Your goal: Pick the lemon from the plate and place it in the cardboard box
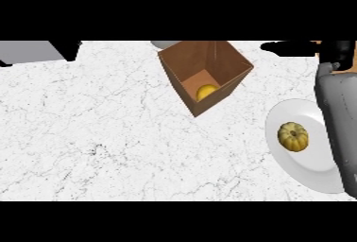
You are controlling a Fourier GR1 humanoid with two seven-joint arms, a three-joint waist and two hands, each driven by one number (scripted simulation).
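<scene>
Lemon (206,91), smooth, yellow, lying inside open cardboard box (206,75) on its floor. Small ribbed pumpkin (293,136) sitting on white plate (307,165). Right forearm (339,123) crossing plate's right edge; right hand (340,52) showing dark at top right, fingers' state unclear.

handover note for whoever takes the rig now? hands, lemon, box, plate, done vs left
Right hand: at the view's upper right, beyond the plate; its fingers can't be read. Left hand: not in view.
Lemon: already on the floor of the cardboard box.
Plate: at right, partly under the right forearm, with a small ribbed yellow-brown gourd on it.
Done: lemon appears placed.
Left: probably only drawing the right arm back.
</scene>
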